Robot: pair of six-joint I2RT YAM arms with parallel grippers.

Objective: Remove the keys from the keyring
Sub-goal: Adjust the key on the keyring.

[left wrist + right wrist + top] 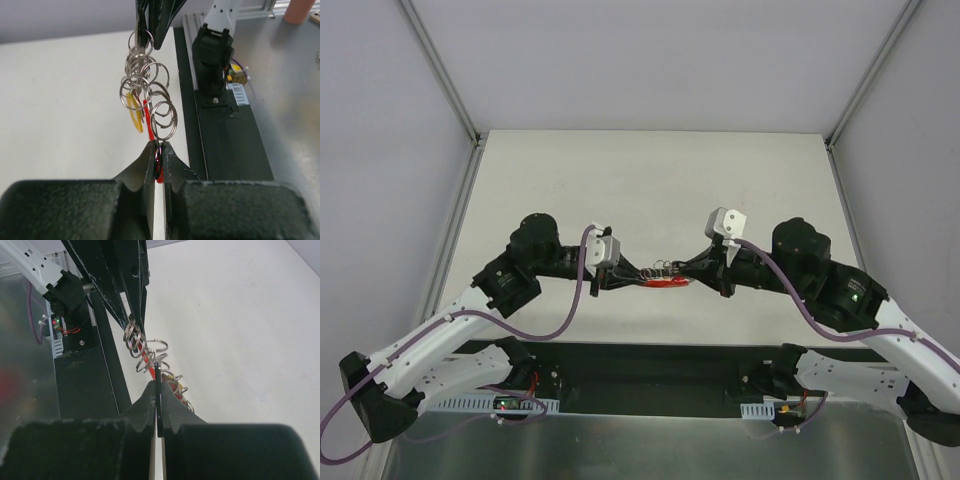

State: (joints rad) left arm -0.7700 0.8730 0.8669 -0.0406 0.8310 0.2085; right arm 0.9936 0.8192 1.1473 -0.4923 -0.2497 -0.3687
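Keyring mid-air between both closed jaws

The keyring is a chain of thin split rings in bright, polished silvery metal that catches the light. Among the rings hang a glossy red plastic piece and a translucent yellow plastic tag. The fingers of the left gripper and the right gripper are matt black plastic with a faintly grainy face. The table is smooth, matt off-white. A black mounting plate looks like satin-finished metal, and beside it lies a dull brushed grey metal sheet. The cables have smooth purple sheathing.
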